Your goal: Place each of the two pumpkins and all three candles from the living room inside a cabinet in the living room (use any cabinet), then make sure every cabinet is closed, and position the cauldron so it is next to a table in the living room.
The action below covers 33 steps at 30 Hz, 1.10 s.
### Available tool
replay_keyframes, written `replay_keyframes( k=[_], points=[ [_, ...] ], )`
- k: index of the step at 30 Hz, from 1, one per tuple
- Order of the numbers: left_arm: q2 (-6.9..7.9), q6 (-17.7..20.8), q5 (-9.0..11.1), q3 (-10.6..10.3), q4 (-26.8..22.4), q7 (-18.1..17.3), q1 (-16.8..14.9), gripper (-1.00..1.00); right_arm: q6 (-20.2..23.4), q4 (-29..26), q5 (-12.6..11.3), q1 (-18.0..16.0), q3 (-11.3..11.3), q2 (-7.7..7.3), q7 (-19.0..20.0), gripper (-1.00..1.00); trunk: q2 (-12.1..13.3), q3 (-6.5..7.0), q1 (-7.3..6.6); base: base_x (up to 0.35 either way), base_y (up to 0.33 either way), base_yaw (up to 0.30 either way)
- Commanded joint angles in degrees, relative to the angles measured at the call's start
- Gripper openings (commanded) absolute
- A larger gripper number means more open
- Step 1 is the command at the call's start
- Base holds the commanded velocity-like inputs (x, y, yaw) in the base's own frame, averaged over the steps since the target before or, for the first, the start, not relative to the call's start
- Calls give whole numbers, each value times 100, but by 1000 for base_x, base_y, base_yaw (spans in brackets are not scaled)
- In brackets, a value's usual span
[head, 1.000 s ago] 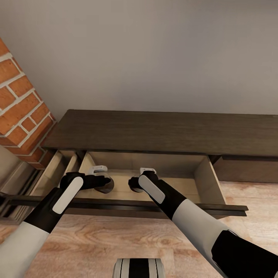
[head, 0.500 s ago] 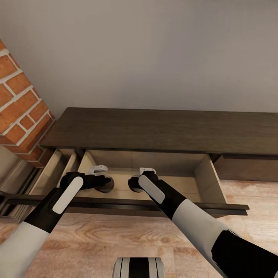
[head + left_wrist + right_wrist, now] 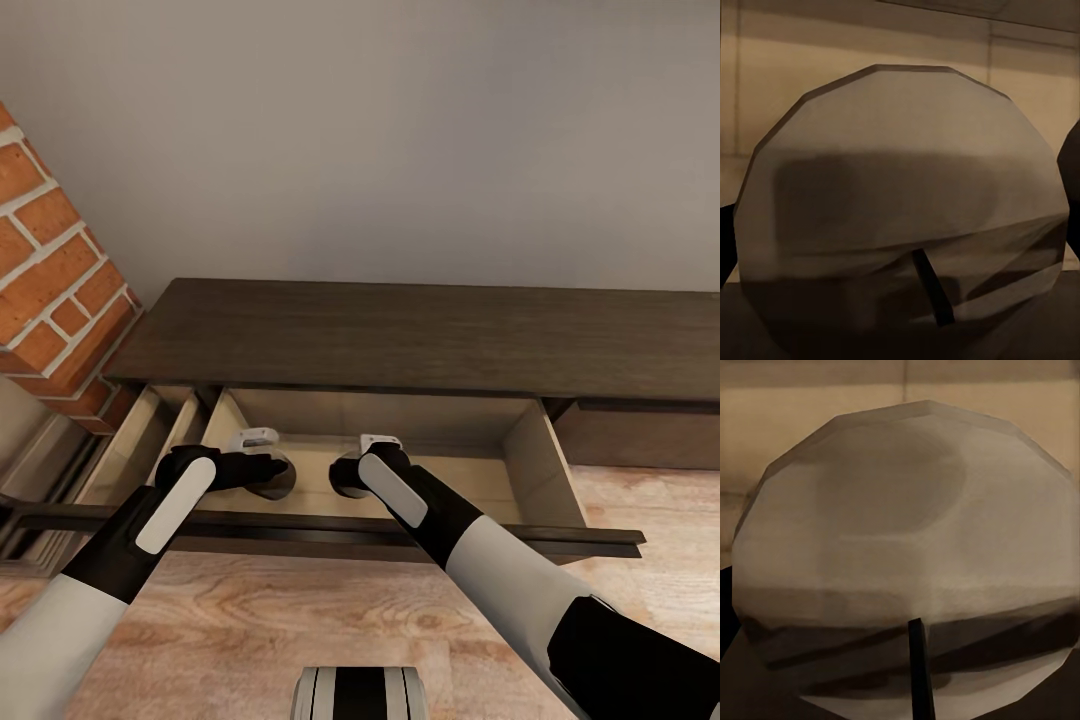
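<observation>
The long dark cabinet (image 3: pixel 420 340) runs across the middle of the frame, its wide drawer (image 3: pixel 530 455) pulled out toward the wooden floor (image 3: pixel 300 620). Both arms reach down and forward into the drawer. Close in front of the left hand (image 3: pixel 268 470) is one candle (image 3: pixel 900 210), and another candle (image 3: pixel 907 577) is before the right hand (image 3: pixel 345 475). Each shows its round top and dark wick to the wrist camera. Whether either hand pinches its candle, I cannot tell.
</observation>
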Motion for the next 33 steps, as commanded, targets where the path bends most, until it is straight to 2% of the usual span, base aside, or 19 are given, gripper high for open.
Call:
replay_keyframes(
  k=[1, 2, 3, 10, 11, 33],
  points=[
    [6, 8, 50, -13, -7, 56, -5, -100, 7, -4, -37, -6, 11, 0, -48, -100, -2, -4, -1, 0, 0, 0],
    [6, 7, 49, -14, -7, 56, -5, -100, 7, -4, -37, -6, 11, 0, -48, -100, -2, -4, -1, 0, 0, 0],
    [6, 8, 47, -15, -7, 56, -5, -100, 7, -4, -37, -6, 11, 0, -48, 100, -2, -4, -1, 0, 0, 0],
    [6, 10, 51, -16, -7, 56, -5, -100, 7, -3, -37, -6, 11, 0, -47, 100, -2, -4, -1, 0, 0, 0],
    [6, 8, 52, -16, -7, 56, -5, 100, 7, -4, -37, -6, 11, 0, -47, 100, -2, -4, -1, 0, 0, 0],
    [5, 9, 51, -10, 1, 67, -5, 100, 7, -4, -37, -6, 11, 0, -47, 100, -2, -4, -1, 0, 0, 0]
  ],
)
